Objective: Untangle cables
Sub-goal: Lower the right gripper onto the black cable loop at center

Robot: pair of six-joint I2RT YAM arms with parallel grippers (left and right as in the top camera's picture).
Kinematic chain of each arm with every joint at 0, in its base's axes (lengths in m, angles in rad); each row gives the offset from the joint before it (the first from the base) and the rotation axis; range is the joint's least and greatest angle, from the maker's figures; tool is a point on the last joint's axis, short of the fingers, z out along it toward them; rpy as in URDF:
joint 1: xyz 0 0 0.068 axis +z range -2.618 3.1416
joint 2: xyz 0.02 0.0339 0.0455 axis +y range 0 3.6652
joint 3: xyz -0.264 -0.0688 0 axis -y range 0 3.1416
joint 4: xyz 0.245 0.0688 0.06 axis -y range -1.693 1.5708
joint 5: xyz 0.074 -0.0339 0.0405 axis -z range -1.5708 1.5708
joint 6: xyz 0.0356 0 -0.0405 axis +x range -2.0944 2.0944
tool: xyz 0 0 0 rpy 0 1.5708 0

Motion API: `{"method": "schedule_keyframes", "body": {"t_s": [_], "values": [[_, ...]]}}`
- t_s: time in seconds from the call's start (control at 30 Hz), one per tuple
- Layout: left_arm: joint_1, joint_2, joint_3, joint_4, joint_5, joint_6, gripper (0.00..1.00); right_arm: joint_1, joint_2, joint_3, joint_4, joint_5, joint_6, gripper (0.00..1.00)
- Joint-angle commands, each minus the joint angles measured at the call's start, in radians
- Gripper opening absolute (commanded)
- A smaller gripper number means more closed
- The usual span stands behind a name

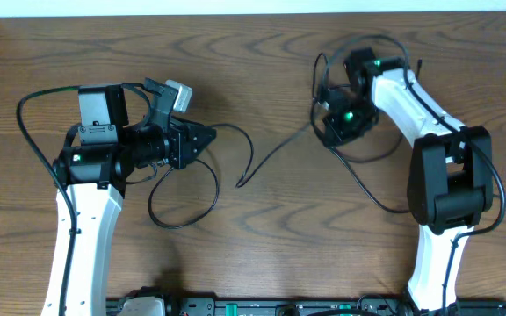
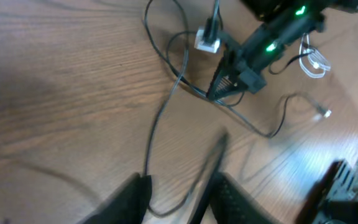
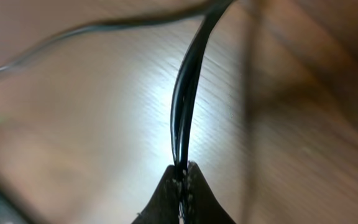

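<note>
Thin black cables [image 1: 271, 156] trail across the wooden table between the two arms, with a loose loop [image 1: 185, 207] in front of my left arm. My left gripper [image 1: 211, 138] points right and is open. In its wrist view a strand of the cables [image 2: 160, 118] runs between the spread jaws of the left gripper [image 2: 179, 182], against the right finger. A white plug [image 2: 208, 42] and a white section [image 2: 313, 62] lie near my right gripper [image 2: 219, 93]. The right gripper [image 1: 321, 130] is shut on a pinched pair of black cords [image 3: 185, 93], which rise from its tips [image 3: 182, 169].
Thicker black arm cables [image 1: 23, 114] arc beside the left arm and the right arm [image 1: 499, 197]. Arm bases and a black unit [image 1: 235, 307] line the near edge. The table's far edge [image 1: 253, 12] runs along the top.
</note>
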Motion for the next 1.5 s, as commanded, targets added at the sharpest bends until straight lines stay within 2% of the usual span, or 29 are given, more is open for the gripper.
{"method": "schedule_keyframes", "body": {"t_s": [0.0,0.03,0.17,0.27,0.4,0.47,0.53,0.57,0.63,0.7,0.77,0.83,0.9,0.93,1.0,1.07,1.27,1.47], "values": [[-0.002,-0.001,0.001,-0.002,-0.003,0.005,0.5,0.029,-0.035,0.183,-0.087,-0.198,-0.069,0.01],[-0.002,-0.001,0.001,-0.002,-0.003,0.005,0.55,0.037,-0.042,0.244,-0.127,-0.195,-0.078,0.01],[-0.002,-0.001,0.001,-0.002,-0.003,0.005,0.63,0.051,-0.072,0.433,-0.208,-0.088,-0.058,0.01],[-0.002,-0.001,0.001,-0.002,-0.003,0.005,0.66,0.052,-0.087,0.513,-0.228,-0.024,0.02,0.01],[-0.002,-0.001,0.001,-0.002,-0.003,0.005,0.66,0.051,-0.112,0.602,-0.267,-0.001,0.032,0.01],[-0.002,-0.001,0.001,-0.002,-0.003,0.005,0.66,0.051,-0.125,0.617,-0.265,0.137,0.087,0.01],[-0.002,-0.001,0.001,-0.002,-0.003,0.005,0.65,0.051,-0.133,0.619,-0.261,0.383,0.183,0.02],[-0.002,-0.001,0.001,-0.002,-0.003,0.005,0.63,0.05,-0.133,0.619,-0.264,0.53,0.242,0.15],[-0.002,-0.001,0.001,-0.002,-0.003,0.005,0.59,0.047,-0.132,0.617,-0.289,0.82,0.367,0.31],[-0.002,0.0,0.001,-0.002,-0.003,0.005,0.55,0.04,-0.13,0.612,-0.325,1.044,0.485,0.35],[-0.002,-0.001,0.001,-0.002,-0.003,0.005,0.55,0.028,-0.13,0.611,-0.363,1.168,0.568,0.45],[-0.002,-0.001,0.001,-0.002,-0.003,0.005,0.55,0.015,-0.13,0.611,-0.374,1.135,0.58,0.5],[-0.002,-0.001,0.001,-0.002,-0.003,0.005,0.54,0.006,-0.13,0.611,-0.391,0.985,0.559,0.57],[-0.002,-0.001,0.001,-0.002,-0.003,0.005,0.54,0.001,-0.13,0.608,-0.404,0.781,0.484,0.58],[-0.002,-0.001,0.001,-0.002,-0.003,0.005,0.51,0.0,-0.13,0.597,-0.428,0.517,0.38,0.62],[-0.002,-0.001,0.001,-0.002,-0.003,0.005,0.5,0.005,-0.127,0.583,-0.455,0.346,0.304,0.68],[-0.002,-0.001,0.001,-0.002,-0.003,0.005,0.48,0.035,-0.125,0.448,-0.404,0.408,0.294,0.71],[-0.002,-0.001,0.001,-0.002,-0.003,0.005,0.45,0.055,-0.123,0.21,-0.227,0.406,0.293,0.63]]}}
